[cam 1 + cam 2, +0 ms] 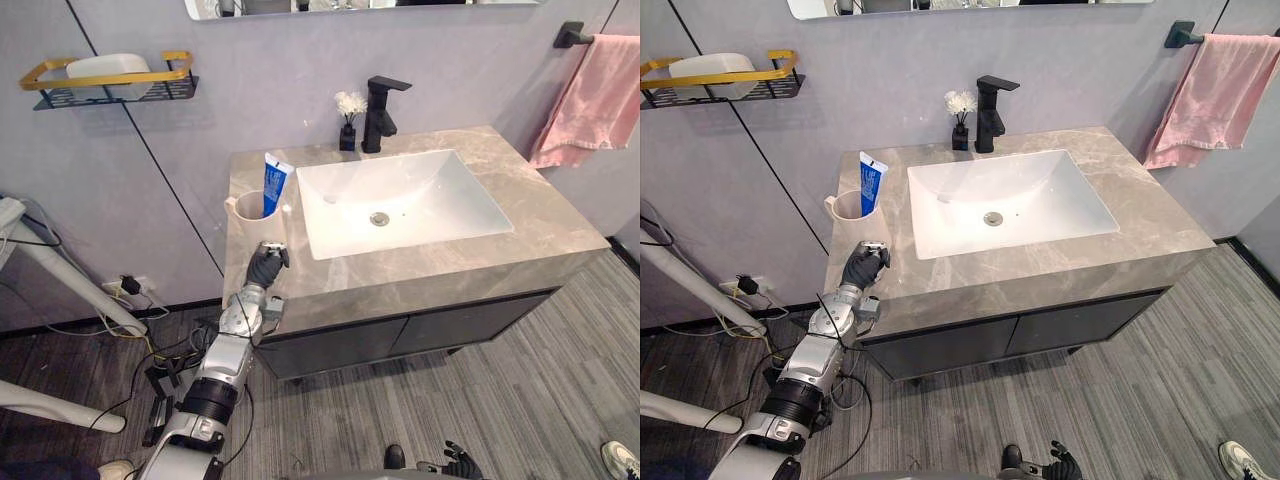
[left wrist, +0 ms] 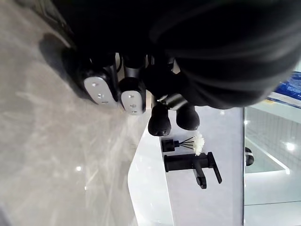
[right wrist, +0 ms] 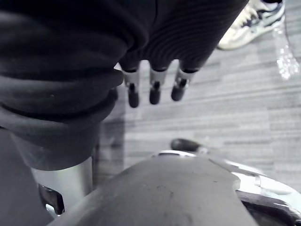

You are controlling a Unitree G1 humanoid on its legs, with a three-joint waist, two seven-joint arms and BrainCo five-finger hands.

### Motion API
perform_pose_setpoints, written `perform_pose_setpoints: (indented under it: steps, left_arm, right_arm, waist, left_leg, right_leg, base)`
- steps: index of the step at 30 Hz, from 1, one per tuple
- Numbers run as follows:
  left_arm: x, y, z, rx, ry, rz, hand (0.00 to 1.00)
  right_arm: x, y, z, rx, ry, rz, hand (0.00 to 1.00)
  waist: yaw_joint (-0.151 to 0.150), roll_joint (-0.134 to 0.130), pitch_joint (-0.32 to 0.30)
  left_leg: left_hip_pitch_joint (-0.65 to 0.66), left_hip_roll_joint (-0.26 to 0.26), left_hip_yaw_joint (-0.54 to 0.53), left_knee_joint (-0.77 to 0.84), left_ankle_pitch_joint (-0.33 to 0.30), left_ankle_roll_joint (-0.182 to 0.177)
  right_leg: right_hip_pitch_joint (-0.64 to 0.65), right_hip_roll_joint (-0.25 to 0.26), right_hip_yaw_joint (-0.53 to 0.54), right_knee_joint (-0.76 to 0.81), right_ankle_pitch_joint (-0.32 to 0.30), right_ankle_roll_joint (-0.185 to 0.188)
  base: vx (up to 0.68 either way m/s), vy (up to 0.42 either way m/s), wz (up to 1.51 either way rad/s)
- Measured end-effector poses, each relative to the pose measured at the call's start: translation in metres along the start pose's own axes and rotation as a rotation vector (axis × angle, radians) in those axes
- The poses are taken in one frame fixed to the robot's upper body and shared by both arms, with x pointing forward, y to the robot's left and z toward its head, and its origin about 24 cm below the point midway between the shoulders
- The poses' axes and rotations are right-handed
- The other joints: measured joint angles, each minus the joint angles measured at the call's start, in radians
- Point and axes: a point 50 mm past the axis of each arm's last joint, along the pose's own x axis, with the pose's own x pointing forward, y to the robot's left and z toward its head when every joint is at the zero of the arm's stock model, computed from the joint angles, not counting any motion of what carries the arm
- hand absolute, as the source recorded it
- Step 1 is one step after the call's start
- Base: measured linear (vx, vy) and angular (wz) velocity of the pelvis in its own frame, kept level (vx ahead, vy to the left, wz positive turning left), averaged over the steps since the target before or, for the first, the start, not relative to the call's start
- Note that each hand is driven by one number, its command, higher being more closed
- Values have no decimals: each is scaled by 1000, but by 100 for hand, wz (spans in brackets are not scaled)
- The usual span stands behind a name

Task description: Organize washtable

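Well, the eye views show the cup with the toothpaste on the counter, left of the sink. The left hand rests just in front of the cup, not touching it. The left wrist view shows its fingers curled, holding nothing. The right hand hangs low, fingers straight.

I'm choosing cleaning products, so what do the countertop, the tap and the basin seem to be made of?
The countertop looks like polished grey-brown marble or stone-look slab: pale veining, soft reflections. The tap seems metal in matte black: sharp edges, no glare. The basin looks like glossy white ceramic, smooth with highlights, though possibly resin.
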Motion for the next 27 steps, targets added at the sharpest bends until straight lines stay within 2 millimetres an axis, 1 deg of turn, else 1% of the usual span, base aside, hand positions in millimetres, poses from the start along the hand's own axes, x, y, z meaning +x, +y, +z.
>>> perform_pose_setpoints:
  steps: [4, 7, 9, 12, 16, 23, 24, 27]
  left_arm:
    - [2, 3, 2, 16, -7, 12, 100]
    - [5, 7, 3, 67, -8, 33, 100]
    - [11, 19, 6, 88, -3, 91, 100]
    - [11, 28, 7, 128, -9, 136, 100]
    - [17, 33, 11, 169, -12, 145, 100]
    - [22, 48, 16, 209, -13, 191, 100]
    - [24, 52, 18, 221, -17, 198, 100]
    - [31, 55, 28, 232, -35, 207, 100]
  right_arm:
    - [0, 0, 1, 0, -4, 0, 0]
    - [0, 0, 3, -1, -16, 0, 0]
    - [0, 0, 6, -1, -29, -1, 0]
    - [0, -1, 6, -1, -34, -1, 0]
    - [-1, -1, 6, 0, -38, -1, 0]
    - [-1, -1, 8, 0, -53, 5, 0]
    - [-1, -1, 9, 0, -57, 6, 0]
    - [-1, 0, 9, 1, -58, 12, 0]
  waist:
    - [0, 0, 1]
    - [-1, 0, 3]
    - [-2, 0, 11]
    - [-1, 2, 18]
    - [-3, 0, 27]
    - [-4, 0, 35]
    - [-6, 0, 35]
    - [-8, -3, 48]
  left_leg:
    - [0, 1, 1, -1, -2, 0]
    - [0, 1, 5, -1, -3, 0]
    - [1, 1, 11, -1, -3, 0]
    - [0, 1, 24, -1, -4, 0]
    - [1, 1, 25, 0, -4, 0]
    - [-3, 1, 46, -1, -5, -2]
    - [-7, 1, 51, -1, -6, -3]
    - [-20, 1, 51, 6, -6, -3]
  right_leg:
    - [0, 1, 1, 0, 0, 0]
    - [-1, 1, 4, 0, 0, 0]
    - [-6, 2, 13, 0, 2, 1]
    - [-15, 3, 26, 0, 7, 0]
    - [-16, 4, 27, 0, 8, -1]
    - [-38, 6, 50, 0, 13, -1]
    - [-47, 7, 54, 0, 15, -2]
    - [-52, 7, 56, 0, 19, -2]
  base:
    - [0, 0, 0]
    - [-6, 0, -2]
    - [-37, -5, -9]
    - [-27, -5, -14]
    - [-14, -4, -1]
    - [-22, -7, -9]
    - [-22, -8, -12]
    - [-17, -11, -7]
